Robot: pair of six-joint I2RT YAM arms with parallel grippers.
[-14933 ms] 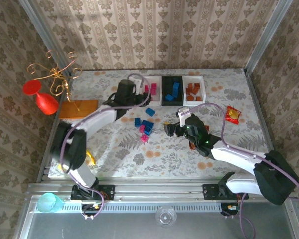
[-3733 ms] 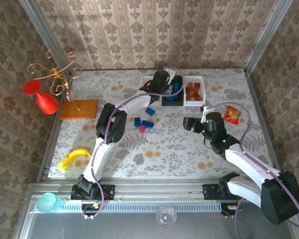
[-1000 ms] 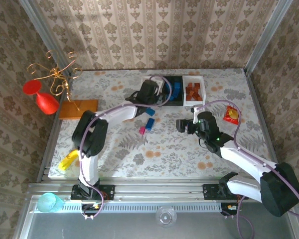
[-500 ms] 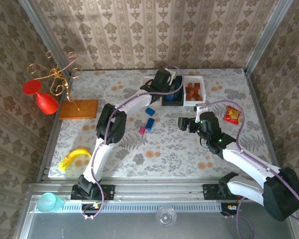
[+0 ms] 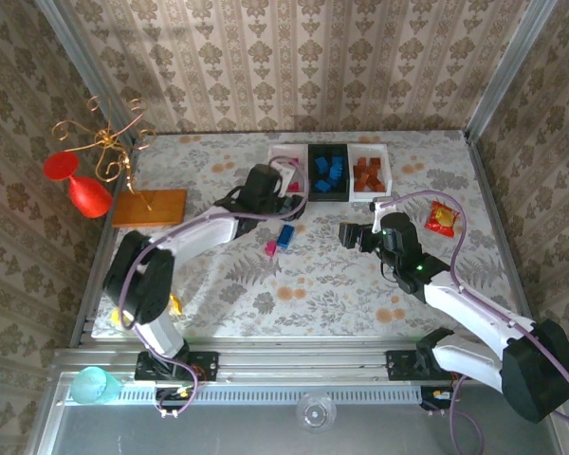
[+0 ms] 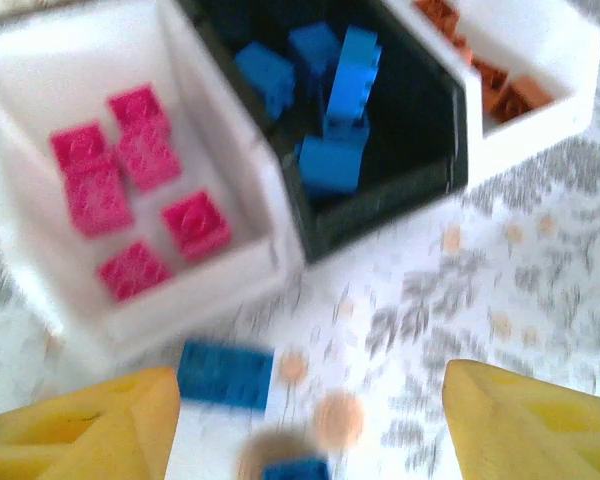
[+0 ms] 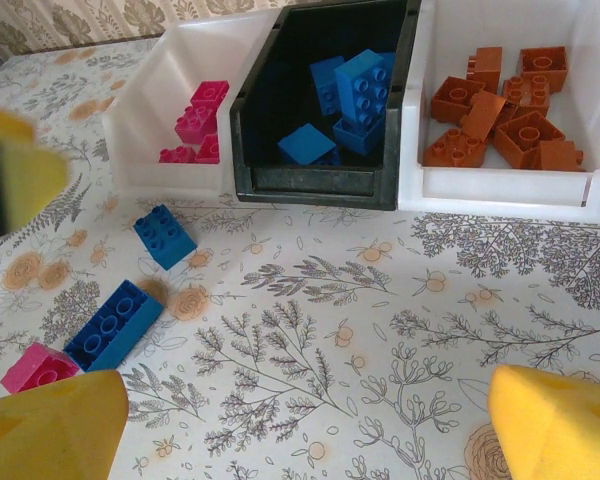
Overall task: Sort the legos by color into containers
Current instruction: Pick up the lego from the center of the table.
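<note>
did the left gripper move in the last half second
Yes. The left gripper has pulled back from over the black tray toward the near left, and now sits by the front of the left white tray.

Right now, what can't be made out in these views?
- Left wrist view: motion blur smears everything; the lower loose blue brick is cut off by the bottom edge.
- Top view: the left arm covers part of the left white tray, so its contents cannot be counted.
- Top view: the snack packet has print too small to read.
</note>
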